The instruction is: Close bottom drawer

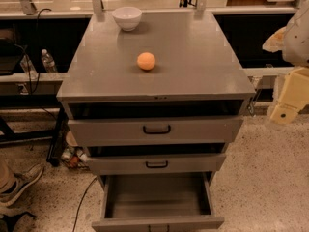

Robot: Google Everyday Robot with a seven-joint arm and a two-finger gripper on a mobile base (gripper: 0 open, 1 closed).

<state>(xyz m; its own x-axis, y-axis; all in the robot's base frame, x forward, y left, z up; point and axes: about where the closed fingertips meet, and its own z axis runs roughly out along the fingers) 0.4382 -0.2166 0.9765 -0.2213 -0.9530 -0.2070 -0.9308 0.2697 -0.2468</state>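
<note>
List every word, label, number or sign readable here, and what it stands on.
None can be read.
Small marks on the cabinet top front edge: too small to read.
Water bottle label, left of the cabinet: blurred.
Bottom drawer, open: no marking shows.
Claw, at the right edge beside the cabinet: no lettering shows.

The bench is plain grey, and so is the bottom drawer, inside and front. The handles are black. The bowl is white, the ball orange. At the right edge the tool is pale cream-yellow. The floor is speckled beige.
</note>
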